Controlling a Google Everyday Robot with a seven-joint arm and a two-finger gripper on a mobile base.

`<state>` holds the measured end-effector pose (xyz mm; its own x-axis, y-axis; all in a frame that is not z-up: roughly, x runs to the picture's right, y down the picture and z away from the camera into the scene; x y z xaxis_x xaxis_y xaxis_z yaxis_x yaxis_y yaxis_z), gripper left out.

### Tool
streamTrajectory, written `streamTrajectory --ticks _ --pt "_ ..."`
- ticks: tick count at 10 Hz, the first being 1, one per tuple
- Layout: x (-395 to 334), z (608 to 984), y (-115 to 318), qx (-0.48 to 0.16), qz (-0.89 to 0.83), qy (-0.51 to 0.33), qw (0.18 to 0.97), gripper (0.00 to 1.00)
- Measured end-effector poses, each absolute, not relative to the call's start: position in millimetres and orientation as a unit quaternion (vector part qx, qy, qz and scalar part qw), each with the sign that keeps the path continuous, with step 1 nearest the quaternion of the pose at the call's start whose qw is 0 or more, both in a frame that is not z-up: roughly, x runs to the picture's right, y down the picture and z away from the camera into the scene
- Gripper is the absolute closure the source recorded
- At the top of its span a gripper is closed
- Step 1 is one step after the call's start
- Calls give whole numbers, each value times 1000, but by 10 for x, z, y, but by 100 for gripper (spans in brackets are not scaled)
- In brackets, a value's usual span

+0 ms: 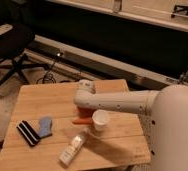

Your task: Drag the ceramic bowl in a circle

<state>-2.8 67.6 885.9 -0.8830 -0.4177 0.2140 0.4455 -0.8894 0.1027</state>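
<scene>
The ceramic bowl [86,107] is mostly hidden: only a red-orange sliver shows under my arm, near the middle of the wooden table [42,102]. My gripper [85,90] is at the far end of the white forearm, right over the bowl and pointing down at it. The forearm lies low across the table from the right.
A white cup [100,120] stands just in front of the arm, with an orange carrot-like piece [80,121] to its left. A white bottle [73,148] lies near the front edge. A blue cloth [45,126] and a striped black-and-white item [27,133] lie front left. An office chair [7,47] stands at the far left.
</scene>
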Motion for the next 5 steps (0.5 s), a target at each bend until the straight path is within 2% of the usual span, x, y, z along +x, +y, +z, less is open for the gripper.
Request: streamTrajectory --ticks 5 --pt "-575 8596 872 -44 -975 -103 191 100"
